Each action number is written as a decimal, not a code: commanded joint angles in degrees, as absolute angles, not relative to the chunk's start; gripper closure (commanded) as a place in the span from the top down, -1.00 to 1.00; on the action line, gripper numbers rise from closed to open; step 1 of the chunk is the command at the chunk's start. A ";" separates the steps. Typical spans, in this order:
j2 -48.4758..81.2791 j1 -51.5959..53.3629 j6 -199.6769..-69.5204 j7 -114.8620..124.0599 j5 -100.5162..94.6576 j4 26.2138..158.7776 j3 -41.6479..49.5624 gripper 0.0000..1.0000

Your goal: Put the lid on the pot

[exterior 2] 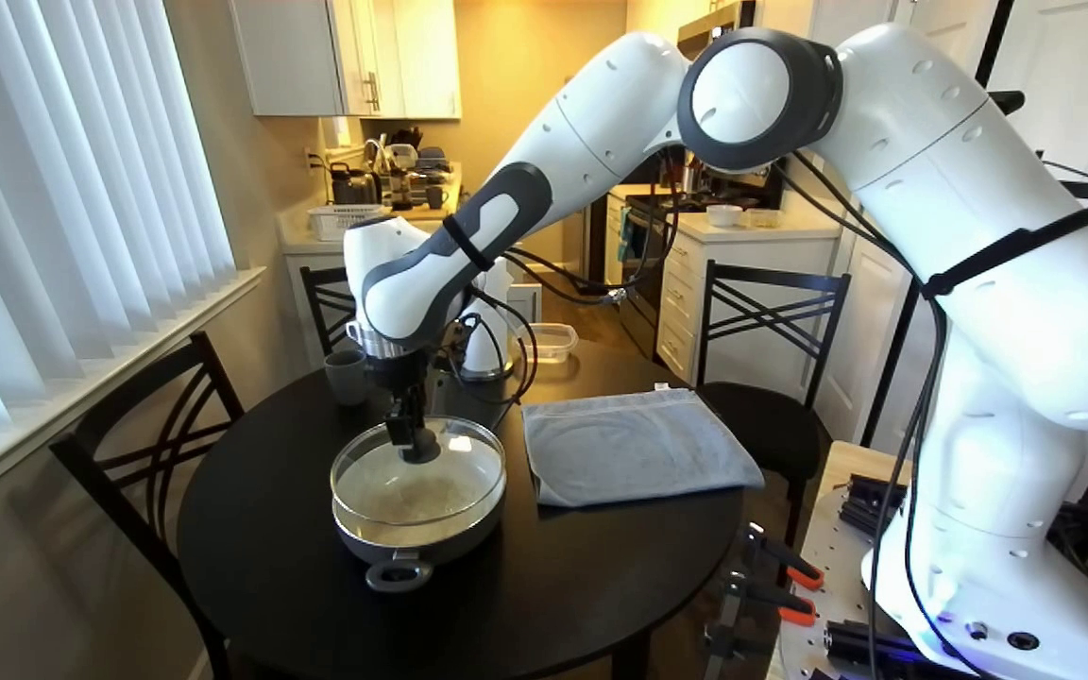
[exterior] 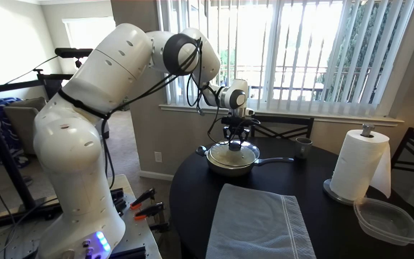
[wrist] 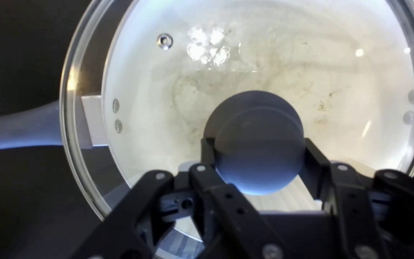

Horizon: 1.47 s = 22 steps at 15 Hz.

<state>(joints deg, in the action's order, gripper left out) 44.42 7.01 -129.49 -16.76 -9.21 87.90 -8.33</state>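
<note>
My gripper (wrist: 259, 154) is shut on the dark knob of the clear glass lid (wrist: 259, 118), a finger on each side. The lid is over the pot, also in both exterior views (exterior: 225, 155) (exterior 2: 450, 482). Its metal rim sits off from the pot's rim towards the long handle. Some pale inner wall shows below the lid's edge in an exterior view. I cannot tell whether lid and pot touch. The pot (exterior: 228, 171) is cream inside and dark outside, also in an exterior view (exterior 2: 468, 540). Its handle (wrist: 20, 126) points left in the wrist view. The gripper (exterior: 235, 138) points down.
The pot stands on a round dark table (exterior 2: 317, 614). A grey cloth (exterior: 257, 219) lies beside it. A grey mug (exterior: 303, 147) stands near the handle's end. A paper towel roll (exterior: 358, 165) and a clear plastic container (exterior: 386, 223) are farther along the table. Chairs surround it.
</note>
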 commanded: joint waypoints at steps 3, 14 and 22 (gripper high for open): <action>44.09 6.41 -127.77 -19.56 -8.03 88.00 -9.49 -0.34; 45.26 7.08 -126.77 -19.78 -8.41 87.40 -10.22 -0.34; 44.14 7.38 -127.92 -18.94 -8.97 88.37 -9.84 1.00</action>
